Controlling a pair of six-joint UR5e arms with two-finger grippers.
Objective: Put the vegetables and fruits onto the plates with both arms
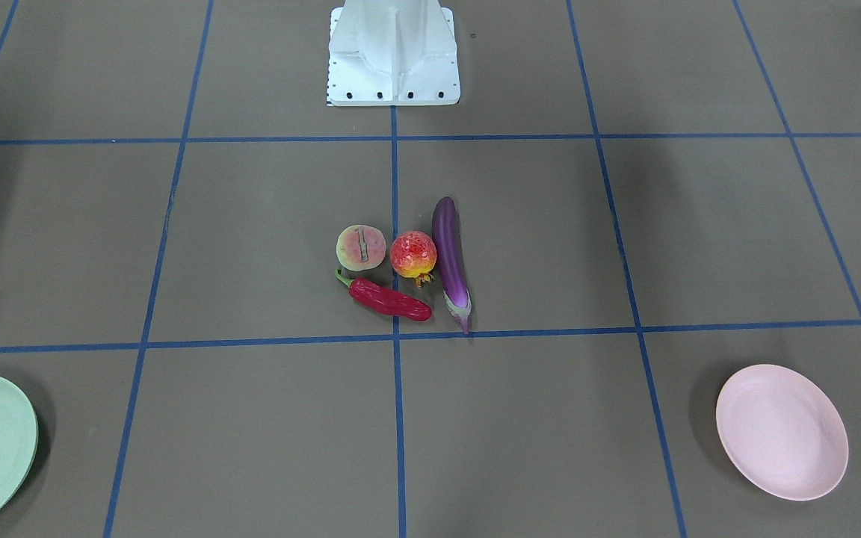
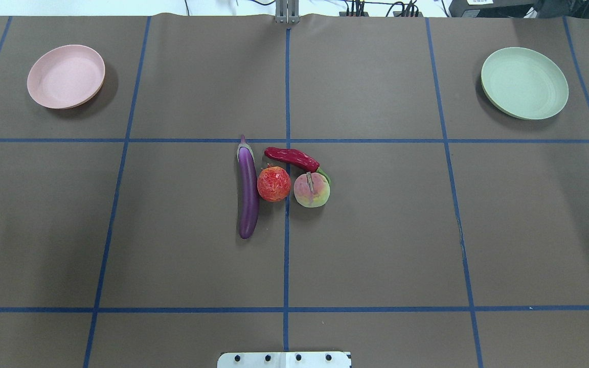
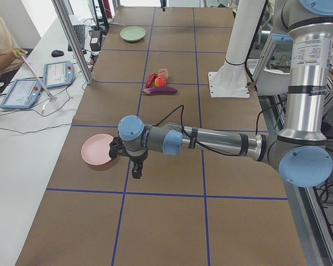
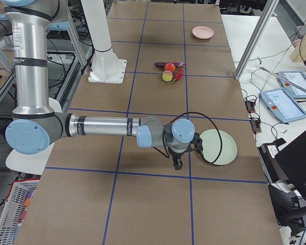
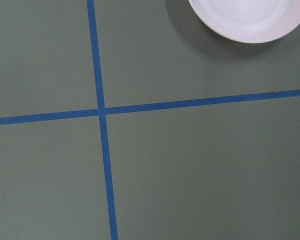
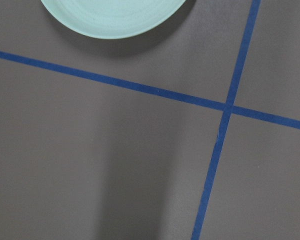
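- Brown table covering fills both fixed top views, crossed by a grid of blue tape lines.
- White side desk runs down the left of the exterior left view, bearing two tablets and a keyboard.
- Silver frame post stands at upper left there.

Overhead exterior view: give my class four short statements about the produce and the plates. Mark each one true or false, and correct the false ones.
1. The pink plate and the mint green plate both hold nothing. True.
2. The eggplant lies beside the pomegranate. True.
3. The peach sits on top of the pomegranate. False: it rests on the table, next to the pomegranate.
4. The chili pepper lies on the mint green plate. False: it lies on the table in the middle, across a blue tape line.
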